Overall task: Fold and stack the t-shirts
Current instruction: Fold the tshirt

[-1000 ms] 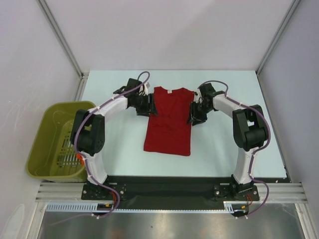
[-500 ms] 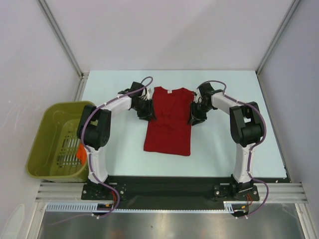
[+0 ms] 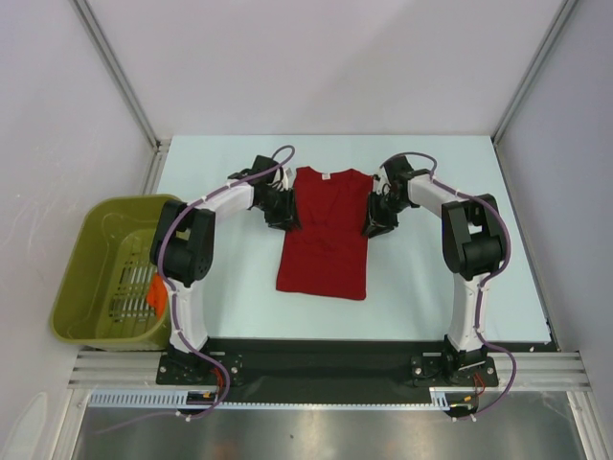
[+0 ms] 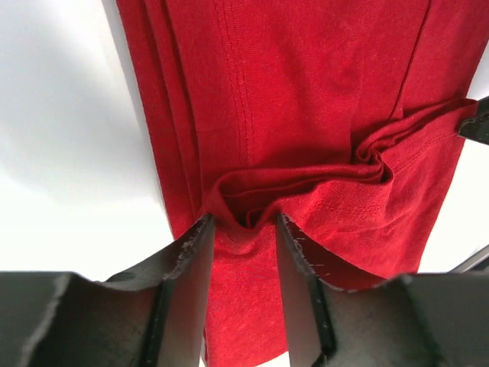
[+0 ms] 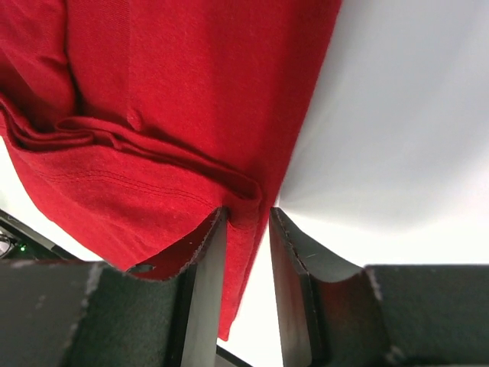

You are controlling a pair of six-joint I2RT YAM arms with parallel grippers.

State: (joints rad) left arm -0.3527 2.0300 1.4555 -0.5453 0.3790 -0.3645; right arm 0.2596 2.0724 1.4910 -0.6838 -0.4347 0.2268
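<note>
Now the red t-shirt [image 3: 324,235] lies flat on the pale blue table [image 3: 431,287], folded long and thin. The left gripper [image 4: 241,225] is part open around a bunched fold at the shirt's left edge. The right gripper [image 5: 246,218] is closing around its right edge. A green basket [image 3: 81,278] sits well left of the shirt. White walls [image 3: 335,67] stand behind it.

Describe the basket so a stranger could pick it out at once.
Find the pale table. Off its left edge sits the basket. It alone is olive green with a slotted floor, unlike the red shirt lying flat on the table.
</note>
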